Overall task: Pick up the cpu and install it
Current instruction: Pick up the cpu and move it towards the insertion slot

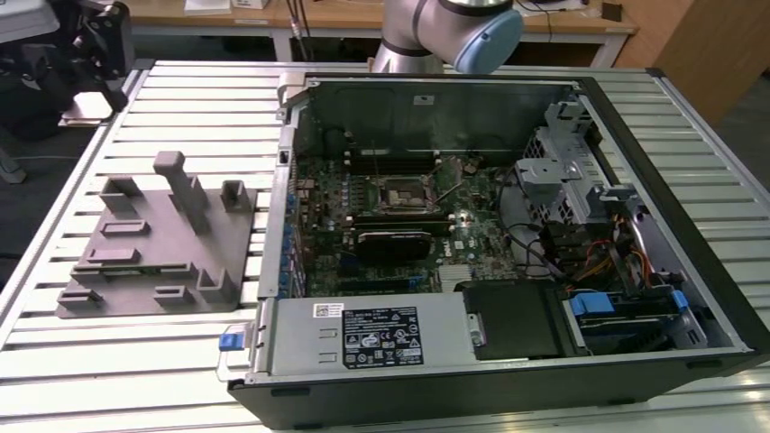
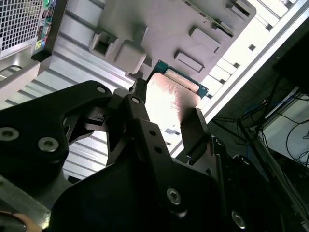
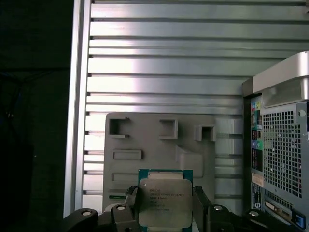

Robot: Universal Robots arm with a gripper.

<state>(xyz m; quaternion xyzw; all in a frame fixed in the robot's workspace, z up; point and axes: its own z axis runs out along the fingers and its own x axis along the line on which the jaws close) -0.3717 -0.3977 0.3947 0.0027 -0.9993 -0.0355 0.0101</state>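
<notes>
My gripper (image 3: 165,215) is shut on the cpu (image 3: 164,202), a flat square chip with a pale silver top and a green edge, pinched by two opposite sides between the black fingers (image 3: 200,205). In the second wrist view the cpu (image 2: 170,99) shines between the fingers (image 2: 192,129) of the gripper (image 2: 166,113). It hangs in the air above the grey moulded holder block (image 3: 159,140), well clear of it. The black square socket (image 1: 401,192) lies on the motherboard inside the open computer case (image 1: 673,298).
The holder block (image 1: 157,244) lies on the slatted metal table (image 1: 180,99), at the exterior view's left of the case. The case's perforated rear panel (image 3: 280,145) stands beside the block. The arm's base (image 1: 445,36) is behind the case. Dark equipment (image 1: 103,36) sits at the table's far corner.
</notes>
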